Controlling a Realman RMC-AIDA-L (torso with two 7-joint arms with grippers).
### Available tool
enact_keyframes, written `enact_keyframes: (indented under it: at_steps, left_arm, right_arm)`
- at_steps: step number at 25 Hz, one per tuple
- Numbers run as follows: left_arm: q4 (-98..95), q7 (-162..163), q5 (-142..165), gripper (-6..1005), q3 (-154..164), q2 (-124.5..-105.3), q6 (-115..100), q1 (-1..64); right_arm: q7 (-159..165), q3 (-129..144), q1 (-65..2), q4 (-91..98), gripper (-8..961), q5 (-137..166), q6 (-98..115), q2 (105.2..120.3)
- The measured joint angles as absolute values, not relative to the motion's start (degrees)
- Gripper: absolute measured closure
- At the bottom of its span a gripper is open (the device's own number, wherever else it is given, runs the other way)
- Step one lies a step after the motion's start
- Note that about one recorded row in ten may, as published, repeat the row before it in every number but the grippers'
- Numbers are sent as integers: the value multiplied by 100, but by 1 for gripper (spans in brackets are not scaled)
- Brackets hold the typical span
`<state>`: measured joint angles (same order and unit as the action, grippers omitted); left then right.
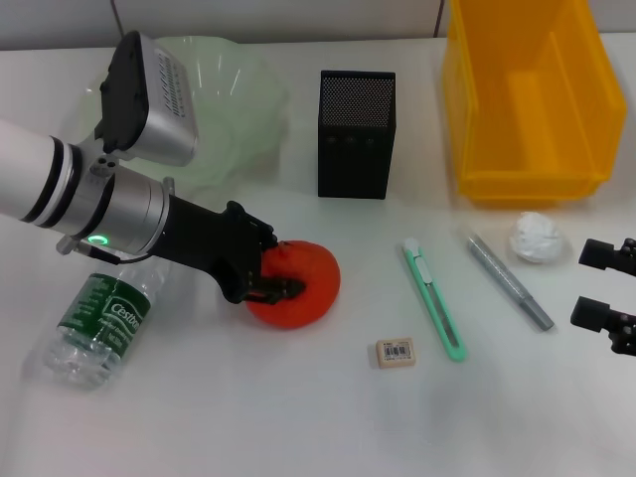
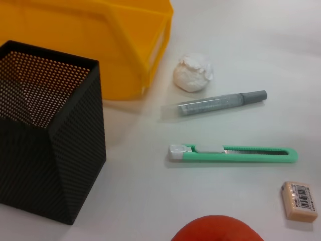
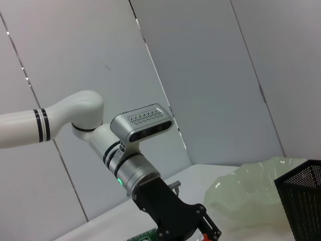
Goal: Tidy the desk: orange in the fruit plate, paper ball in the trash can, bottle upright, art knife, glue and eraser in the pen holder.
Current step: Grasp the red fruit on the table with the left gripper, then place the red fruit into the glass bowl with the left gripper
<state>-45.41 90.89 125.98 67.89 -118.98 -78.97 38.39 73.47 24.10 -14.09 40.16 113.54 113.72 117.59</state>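
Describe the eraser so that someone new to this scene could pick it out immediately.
Start at the black mesh pen holder in the middle of the white desk and come toward the robot, past the green art knife. The eraser lies flat beside the knife's near end: a small tan block, the only item with a barcode label.

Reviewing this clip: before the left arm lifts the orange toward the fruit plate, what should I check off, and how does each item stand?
1. Left claw at the orange: ok, its fingers straddle the fruit.
2. Grip firm enough to lift: cannot tell.
3. Fruit plate free to receive: ok, nothing visible inside.
4. Path to plate: ok, pen holder stands off to the side.
5. Bottle beneath the left arm: not ok, lying down, close to the forearm.
6. Right claw out of the way: ok, at the table's right edge.
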Motion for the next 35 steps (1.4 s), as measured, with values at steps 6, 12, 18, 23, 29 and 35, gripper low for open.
enact_keyframes:
  at_steps: [6,12,18,23,29,35]
  left_arm:
    - [-4529,9022,12304,532,6775,-11873,-7902,3755]
    - [-4566,8715,11163,682,5844,-11843,-8183,3573]
    - [-4009,8365,9539,733,4235,-11841,-7535,3471]
    - [-3335,7621,8493,743,3883,-11853,-6827,3350]
    - [-3011,7220,8062,611,3878,-11870,-6453,3245]
    - [-2951,7217,7938,389,3907,-11840,-7150,3126]
  right_arm:
    - [7347,2408,-1430,4016,165,11361,11373,11759]
    - [7347,2403,-1431,4017,169,11340,11373,11759]
    - [7335,2399,-1451,4017,173,11329,11367,11789]
    - [7242,2385,-1475,3952,176,11326,11364,11812]
    - [7189,1928,-1623,3750,180,11304,11364,11817]
    - [8007,1462,-2100,4249,184,11197,11530,11702]
